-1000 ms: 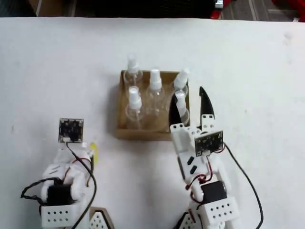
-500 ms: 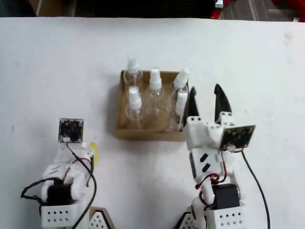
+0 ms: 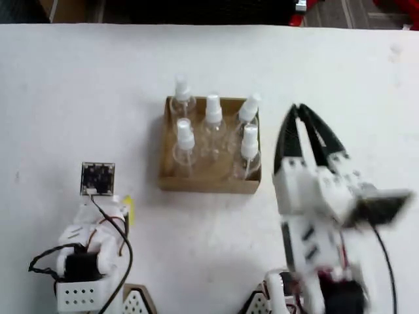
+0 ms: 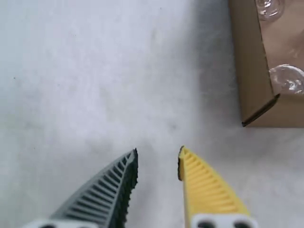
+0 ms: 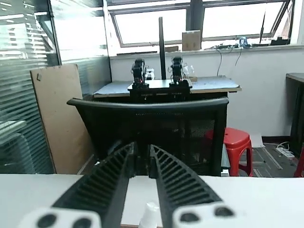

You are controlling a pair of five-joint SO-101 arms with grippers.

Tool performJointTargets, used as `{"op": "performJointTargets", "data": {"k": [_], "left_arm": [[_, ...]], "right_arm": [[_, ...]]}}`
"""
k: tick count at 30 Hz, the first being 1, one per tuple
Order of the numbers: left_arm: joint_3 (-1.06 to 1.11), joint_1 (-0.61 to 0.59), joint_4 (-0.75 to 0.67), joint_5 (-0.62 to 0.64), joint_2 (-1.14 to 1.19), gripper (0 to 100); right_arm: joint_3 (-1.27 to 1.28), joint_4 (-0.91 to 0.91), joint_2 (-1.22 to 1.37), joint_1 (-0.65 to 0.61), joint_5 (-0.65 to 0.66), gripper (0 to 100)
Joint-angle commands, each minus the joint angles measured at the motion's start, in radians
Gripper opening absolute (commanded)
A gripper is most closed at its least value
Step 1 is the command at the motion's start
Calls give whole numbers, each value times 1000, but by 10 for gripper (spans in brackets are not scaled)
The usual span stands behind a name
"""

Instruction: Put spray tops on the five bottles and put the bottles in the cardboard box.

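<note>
Right gripper point(image 3: 298, 110) pulled back from cardboard box point(image 3: 208, 185) and swung out to side; jaws brought almost together, nothing held. Left gripper point(image 4: 158, 154) parked low over table point(image 3: 78, 78), jaws apart, empty. Five bottles point(image 3: 213, 131) seen standing in box, spray tops point(image 3: 213, 103) on. Job looks finished.

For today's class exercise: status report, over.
Left hand open, over table. Right hand shut, empty, beside cardboard box. Five bottles, spray tops on, upright in box. Nothing in the way.
</note>
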Motion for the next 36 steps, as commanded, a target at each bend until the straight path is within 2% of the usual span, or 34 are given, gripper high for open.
{"op": "performJointTargets", "data": {"k": [1, 8, 10, 13, 17, 29, 36], "left_arm": [[-3, -7, 5, -11, -10, 135], [-3, -5, 3, -11, -10, 135], [-3, -5, 3, -11, -10, 135], [-3, -4, 2, -11, -10, 135], [-3, -4, 2, -11, -10, 135], [-3, -4, 3, -11, -10, 135], [-3, -2, 0, -11, -10, 135]], "right_arm": [[-198, 263, -24, 10, -12, 16], [-178, 621, -213, 10, -8, 16], [-130, 661, -285, 10, -3, 16], [-57, 687, -260, 18, -3, 16], [143, 587, -271, 12, -3, 16], [942, -28, -266, 21, -2, 20], [937, 168, -257, 51, -3, 21]]}}
